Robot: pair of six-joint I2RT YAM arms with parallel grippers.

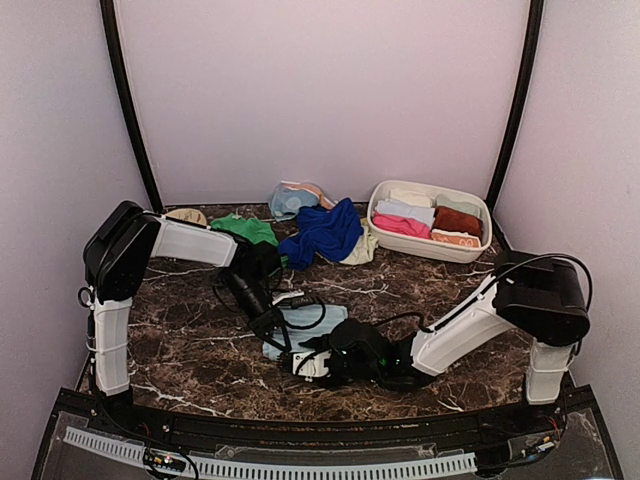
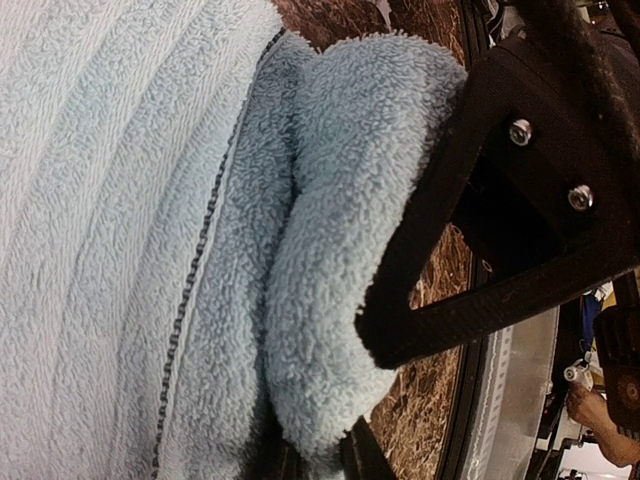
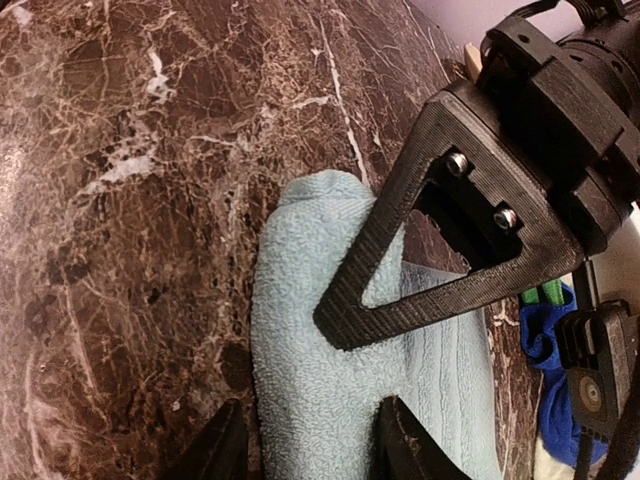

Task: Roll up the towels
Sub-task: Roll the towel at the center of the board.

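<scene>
Light blue towel (image 1: 330, 316), one, straddled by left fingers (image 2: 430, 235), right fingers (image 3: 385, 215).

open dark brown marble table (image 1: 190, 350) at front left; blocked at back by heaped royal blue and green cloth towels (image 1: 320, 232) and white oval plastic basin (image 1: 420, 248); centre crowded by black-and-white robot arms (image 1: 460, 335).

High rear overview — wrist views share the towel (image 2: 100, 200) close-up.
</scene>
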